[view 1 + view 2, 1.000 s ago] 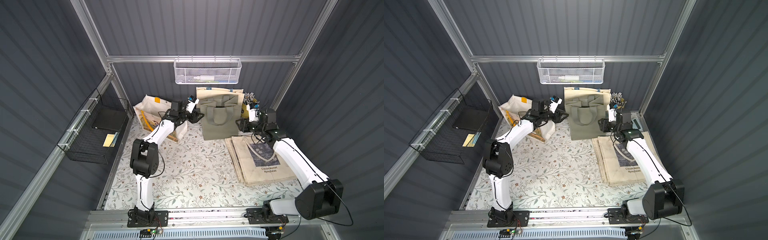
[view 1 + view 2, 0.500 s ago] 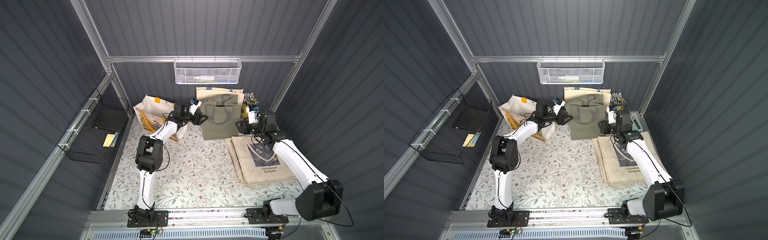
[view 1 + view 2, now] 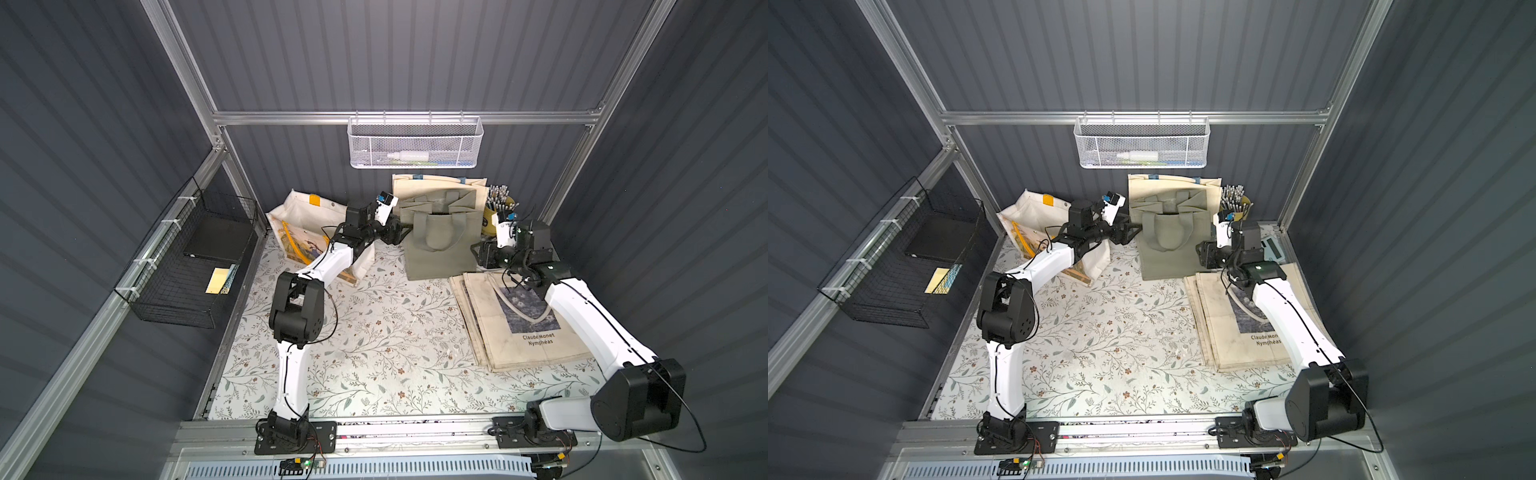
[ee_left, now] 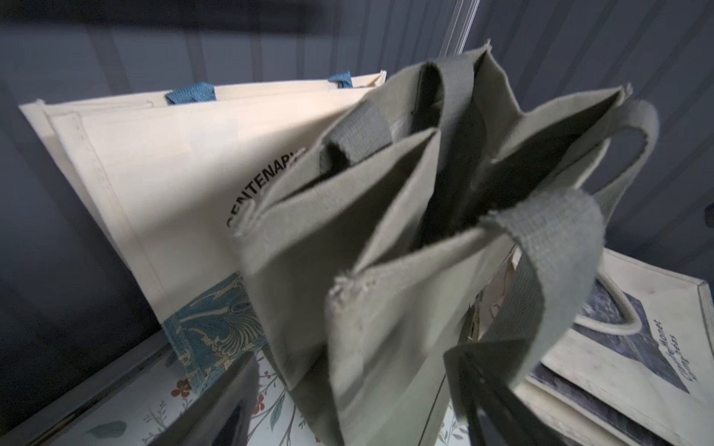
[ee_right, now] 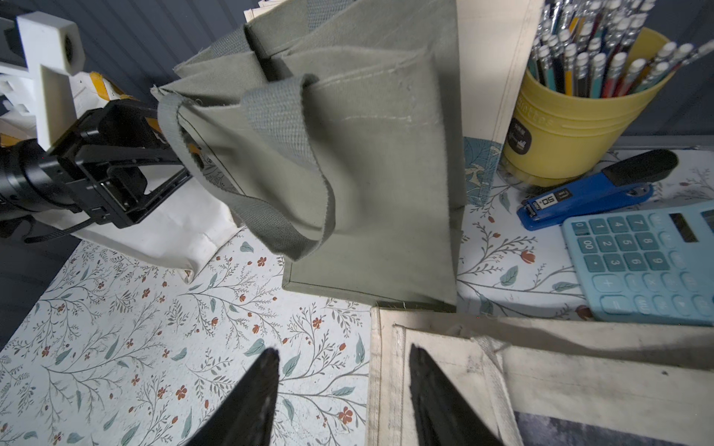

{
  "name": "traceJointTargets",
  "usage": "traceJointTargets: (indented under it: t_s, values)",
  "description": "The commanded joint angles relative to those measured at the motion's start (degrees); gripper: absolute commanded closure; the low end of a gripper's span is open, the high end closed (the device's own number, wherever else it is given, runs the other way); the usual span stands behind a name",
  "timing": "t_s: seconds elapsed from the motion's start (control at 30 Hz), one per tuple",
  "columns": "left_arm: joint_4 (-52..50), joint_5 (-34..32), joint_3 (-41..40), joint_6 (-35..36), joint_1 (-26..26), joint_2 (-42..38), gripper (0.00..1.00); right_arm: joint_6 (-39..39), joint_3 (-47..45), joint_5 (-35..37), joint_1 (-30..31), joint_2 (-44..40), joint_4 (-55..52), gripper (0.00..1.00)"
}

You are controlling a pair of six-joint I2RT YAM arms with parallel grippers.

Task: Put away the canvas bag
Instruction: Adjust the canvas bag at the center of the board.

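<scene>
The left gripper (image 3: 1130, 232), jaws spread wide, sits at the side seam of the canvas bag (image 3: 440, 245), which lies at its 3 o'clock (the nearer arm, I judge). The bag stands upright at 12 o'clock in both top views, its long axis vertical. It is stiff sage weave with webbing handles and leans on a cream tote (image 3: 436, 185). The right gripper (image 5: 343, 349), jaws parted and empty, hovers at the bag's 3 to 4 o'clock.

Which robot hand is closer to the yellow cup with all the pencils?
Right. The right gripper is just in front of the yellow cup. The left gripper is on the other side of the green bag.
</scene>
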Motion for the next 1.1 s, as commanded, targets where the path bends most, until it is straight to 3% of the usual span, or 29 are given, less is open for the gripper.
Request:
traceJointTargets:
  t_s: [0.0, 0.13, 0.27, 0.63, 0.77, 0.93, 1.07]
  values:
    - [2.74, 3.41, 2.93, -2.35, 0.24, 1.25, 0.20, -0.18, -0.26, -0.52, 0.01, 0.76, 0.82, 0.44]
    - [0.22, 11.73, 7.94, -3.87, 0.16, 4.95, 0.29, -0.38, -0.16, -0.76, 0.05, 1.03, 0.87, 0.44]
    - [1.99, 13.73, 8.23, -6.21, 0.10, 6.08, 0.36, -0.64, -0.03, -1.09, 0.05, 1.28, 0.77, 0.44]
    - [1.28, 13.56, 5.81, -6.32, -0.68, 2.44, 1.00, -0.73, 0.00, -0.71, 0.06, 0.66, 0.62, 0.44]
    - [0.37, 9.61, 3.82, -6.21, -0.99, -1.76, 1.00, -0.47, -0.16, 1.15, -0.03, -0.32, 0.54, 0.44]
    - [-10.40, 3.40, 2.59, -4.09, -1.31, -7.74, 1.00, 1.32, -0.28, 4.05, -0.32, -2.13, 0.58, 0.44]
    - [-13.03, 1.50, -1.43, -5.32, -1.34, -13.08, 1.00, 3.74, -0.36, 1.86, -1.17, -3.02, 2.26, 0.44]
